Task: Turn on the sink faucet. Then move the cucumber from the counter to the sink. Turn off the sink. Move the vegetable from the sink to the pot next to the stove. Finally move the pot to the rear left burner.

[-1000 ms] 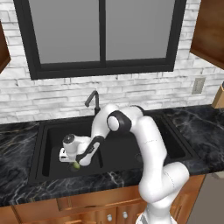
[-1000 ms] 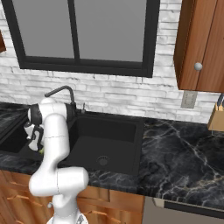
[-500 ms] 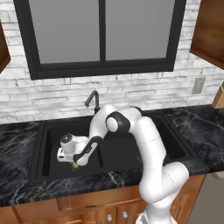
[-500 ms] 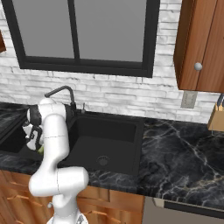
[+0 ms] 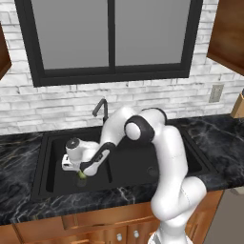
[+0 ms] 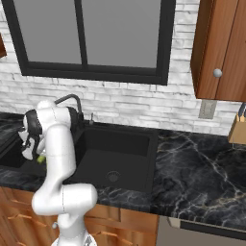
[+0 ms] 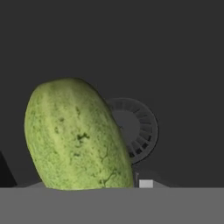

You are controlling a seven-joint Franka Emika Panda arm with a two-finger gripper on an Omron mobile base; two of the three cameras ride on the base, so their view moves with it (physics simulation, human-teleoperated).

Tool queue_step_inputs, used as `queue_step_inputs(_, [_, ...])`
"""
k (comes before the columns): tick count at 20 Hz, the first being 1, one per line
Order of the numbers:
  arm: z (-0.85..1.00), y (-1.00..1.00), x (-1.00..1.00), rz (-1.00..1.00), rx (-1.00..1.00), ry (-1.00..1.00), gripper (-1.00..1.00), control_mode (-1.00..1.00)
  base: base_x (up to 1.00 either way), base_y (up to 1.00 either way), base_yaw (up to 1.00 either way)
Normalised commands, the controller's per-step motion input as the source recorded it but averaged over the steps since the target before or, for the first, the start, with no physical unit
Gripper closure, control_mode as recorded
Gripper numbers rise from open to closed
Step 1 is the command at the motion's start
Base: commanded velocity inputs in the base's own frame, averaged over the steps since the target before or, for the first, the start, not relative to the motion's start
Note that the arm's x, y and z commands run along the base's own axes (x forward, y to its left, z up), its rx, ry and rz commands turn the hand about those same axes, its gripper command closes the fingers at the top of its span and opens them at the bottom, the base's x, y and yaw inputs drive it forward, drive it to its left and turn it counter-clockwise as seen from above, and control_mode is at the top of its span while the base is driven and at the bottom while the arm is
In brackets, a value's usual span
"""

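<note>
The arm reaches down into the left basin of the black sink. My gripper hangs low over the basin floor, shut on the cucumber, a short yellowish-green oblong. In the hand view the cucumber looms close and tilted, partly covering the round drain; the fingertips are mostly hidden under it. From the right base view the cucumber peeks out beside the forearm. The black gooseneck faucet stands behind the sink; I see no water stream. The pot is out of view.
A divider splits the sink; the right basin has its own drain. Black marble counter stretches right, with a knife block at its far end. The brick wall and window are behind.
The gripper and cucumber have risen slightly and edged left within the left basin. Nothing else has moved.
</note>
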Motion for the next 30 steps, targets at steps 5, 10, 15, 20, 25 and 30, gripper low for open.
queue_step_inputs(5, [1.0, -0.01, -0.41, 0.0, 0.01, 0.0, 1.0, -1.0, 0.0, 0.0, 0.0])
queue_step_inputs(10, [1.0, 0.02, -0.3, 0.0, 0.0, 0.0, 1.0, -1.0, 0.0, 0.0, 0.0])
queue_step_inputs(15, [1.0, 0.0, -0.26, 0.0, 0.0, 0.02, 1.0, -1.0, 0.0, 0.0, 0.0])
queue_step_inputs(20, [0.92, 0.0, -0.32, 0.0, 0.0, 0.05, 1.0, -1.0, 0.0, 0.0, 0.0])
queue_step_inputs(25, [0.32, 0.0, -0.29, 0.0, 0.0, 0.01, 1.0, -1.0, 0.0, 0.0, 0.0])
queue_step_inputs(30, [0.0, 0.01, -0.01, 0.0, 0.0, 0.0, 1.0, -1.0, 0.0, 0.0, 0.0])
